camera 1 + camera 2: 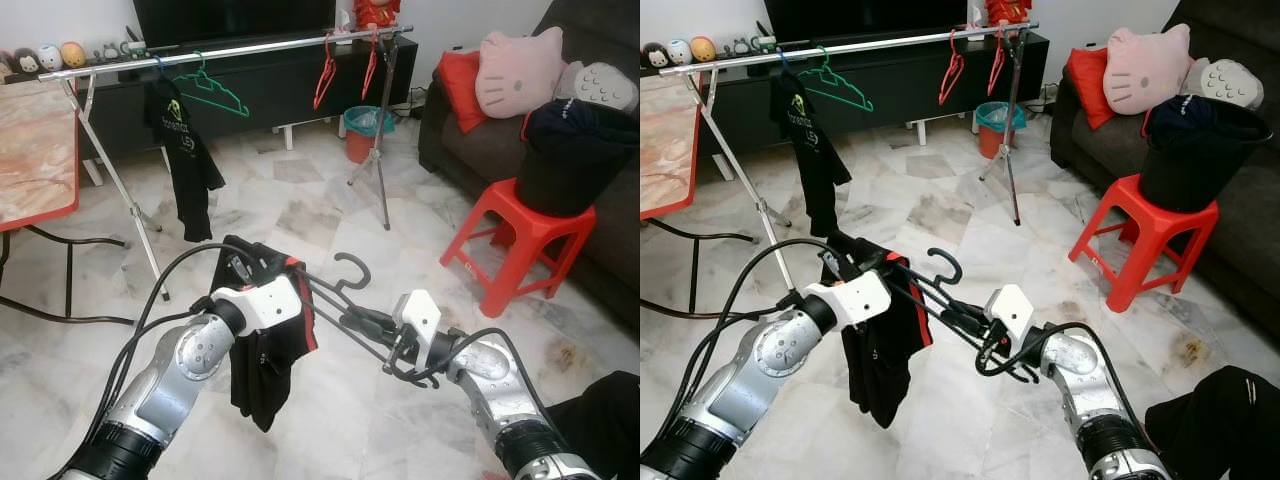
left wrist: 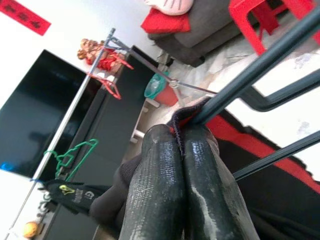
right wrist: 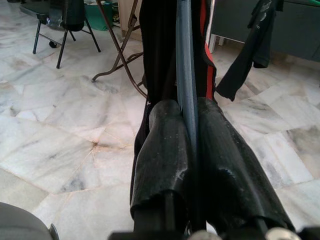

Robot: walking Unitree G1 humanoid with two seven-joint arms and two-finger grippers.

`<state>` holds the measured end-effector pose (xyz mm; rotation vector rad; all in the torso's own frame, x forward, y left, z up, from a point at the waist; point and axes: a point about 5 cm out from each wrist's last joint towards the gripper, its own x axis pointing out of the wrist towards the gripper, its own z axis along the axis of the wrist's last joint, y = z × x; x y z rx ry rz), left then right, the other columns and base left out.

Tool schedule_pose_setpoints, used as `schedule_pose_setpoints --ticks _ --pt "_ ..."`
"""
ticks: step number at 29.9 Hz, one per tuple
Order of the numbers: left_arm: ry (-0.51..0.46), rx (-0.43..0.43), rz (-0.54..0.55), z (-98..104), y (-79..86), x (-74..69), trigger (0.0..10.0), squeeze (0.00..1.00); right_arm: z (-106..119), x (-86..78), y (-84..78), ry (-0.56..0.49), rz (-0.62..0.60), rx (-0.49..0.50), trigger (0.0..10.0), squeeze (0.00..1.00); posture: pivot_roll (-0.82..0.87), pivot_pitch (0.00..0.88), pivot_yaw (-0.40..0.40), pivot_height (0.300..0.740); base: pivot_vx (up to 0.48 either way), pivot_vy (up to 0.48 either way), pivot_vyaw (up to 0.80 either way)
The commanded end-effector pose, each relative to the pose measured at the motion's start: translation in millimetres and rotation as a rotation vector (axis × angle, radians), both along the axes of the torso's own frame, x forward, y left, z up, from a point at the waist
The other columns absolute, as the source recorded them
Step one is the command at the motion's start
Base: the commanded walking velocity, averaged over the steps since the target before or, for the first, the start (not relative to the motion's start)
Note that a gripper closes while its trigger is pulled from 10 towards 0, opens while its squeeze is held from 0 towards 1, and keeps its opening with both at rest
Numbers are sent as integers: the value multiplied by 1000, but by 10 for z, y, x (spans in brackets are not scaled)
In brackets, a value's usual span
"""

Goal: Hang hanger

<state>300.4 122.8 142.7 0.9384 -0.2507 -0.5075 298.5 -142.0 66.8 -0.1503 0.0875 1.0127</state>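
Right pincer carries one dark hanger (image 1: 340, 300), left pincer a black-and-red garment (image 1: 265, 350) draped on it, held out in front of the robot, well short of the clothes rail (image 1: 230, 48). Left pincer (image 1: 300, 285) is clamped tight on the garment's edge, by the end of the hanger; in the left wrist view its fingers (image 2: 165, 195) are pressed together w/ cloth pinched between. Right pincer (image 1: 372, 323) is closed on the bare end; right wrist view shows the hanger bar squeezed between both fingers (image 3: 220, 165).

Why two-handed, prob.: left pulls the garment onto the hanger while right holds it and keeps the hook (image 1: 352, 268) pointing up and toward the rail, ready to be lifted over it.

Hanger looks thin, dark grey metal or plastic, more than one parallel rod, hook curled at mid-span. Garment hangs limp below the left end, bunched, red trim along one edge.

On the rail: a green hanger (image 1: 212, 90), a black shirt (image 1: 185, 150) beside it, red hangers (image 1: 325, 70) farther toward the sofa (image 1: 470, 130) end. Free rail between green and red.
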Motion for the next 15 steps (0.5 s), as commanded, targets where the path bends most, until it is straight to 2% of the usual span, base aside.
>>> schedule_pose_setpoints --ticks 1,6,14,15 --pt "-56 -12 59 141 103 89 0 0 28 1 2 -21 16 -9 0 0 -37 9 -6 740 0 0 0" --pt "-46 -8 30 174 111 82 0 0 -39 -21 -28 -9 10 -64 0 0 -34 9 -7 740 0 0 0" --pt "-60 -14 79 230 175 141 0 0 -171 -138 -17 47 95 -126 0 0 -33 6 -5 740 0 0 0" --pt "-59 -11 80 227 178 145 0 0 -169 -138 -18 44 92 -126 1765 0 -33 6 -5 740 0 0 0"
